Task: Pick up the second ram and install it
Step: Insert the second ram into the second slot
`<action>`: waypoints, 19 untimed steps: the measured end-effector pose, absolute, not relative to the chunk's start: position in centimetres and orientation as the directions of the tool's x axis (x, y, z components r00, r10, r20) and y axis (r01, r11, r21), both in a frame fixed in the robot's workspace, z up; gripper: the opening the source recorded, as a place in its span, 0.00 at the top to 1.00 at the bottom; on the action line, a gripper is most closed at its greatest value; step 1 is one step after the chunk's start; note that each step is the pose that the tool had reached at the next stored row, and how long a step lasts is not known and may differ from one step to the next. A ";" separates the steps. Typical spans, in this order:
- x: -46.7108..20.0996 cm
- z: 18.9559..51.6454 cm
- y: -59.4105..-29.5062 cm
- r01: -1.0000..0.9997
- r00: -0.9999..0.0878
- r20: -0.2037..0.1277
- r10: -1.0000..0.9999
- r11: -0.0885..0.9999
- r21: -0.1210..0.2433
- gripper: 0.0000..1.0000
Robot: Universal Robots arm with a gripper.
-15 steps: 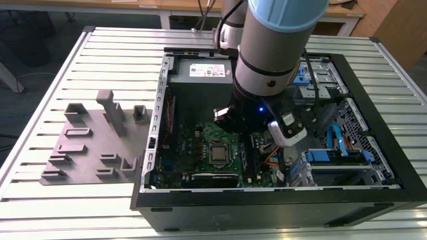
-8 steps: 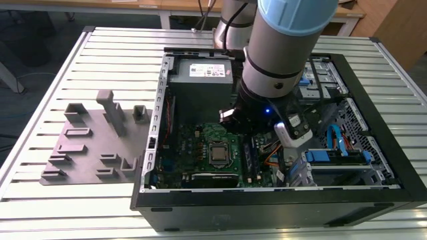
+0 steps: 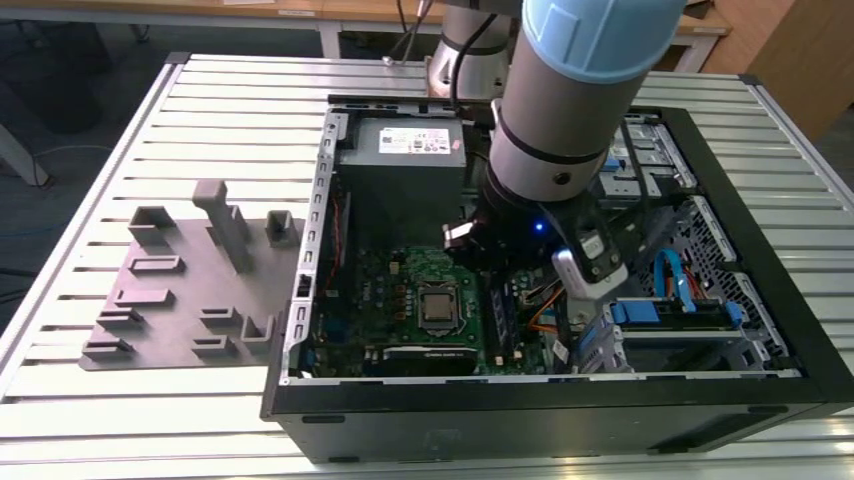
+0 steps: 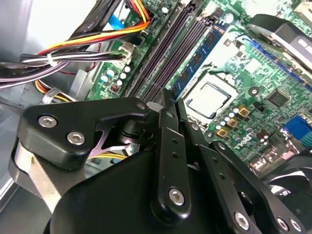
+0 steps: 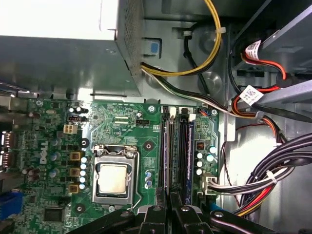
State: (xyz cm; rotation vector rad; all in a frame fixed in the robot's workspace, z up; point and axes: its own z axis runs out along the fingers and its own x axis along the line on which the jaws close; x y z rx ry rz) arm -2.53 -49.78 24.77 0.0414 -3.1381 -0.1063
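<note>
**Arm reaching into the open computer case, fingers at the memory slots**

On the slatted worktop [image 3: 240,90] lies the open computer case [image 3: 534,400], a grey parts holder [image 3: 174,290] at the exterior view's left of it. The arm [image 3: 574,90] reaches down over the motherboard [image 5: 122,122]. The gripper [image 5: 169,212] has its fingers drawn together on the thin second ram [image 5: 168,151], at the memory slots beside the processor [image 5: 113,178].
</note>
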 end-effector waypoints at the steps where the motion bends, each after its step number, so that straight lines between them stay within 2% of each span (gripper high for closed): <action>1: -2.5 24.7 -49.8 -0.026 -1.000 0.000 -0.026 0.997 0.068 0.89; 19: -2.1 23.4 -49.8 -0.027 -1.000 0.001 -0.027 0.997 0.068 0.89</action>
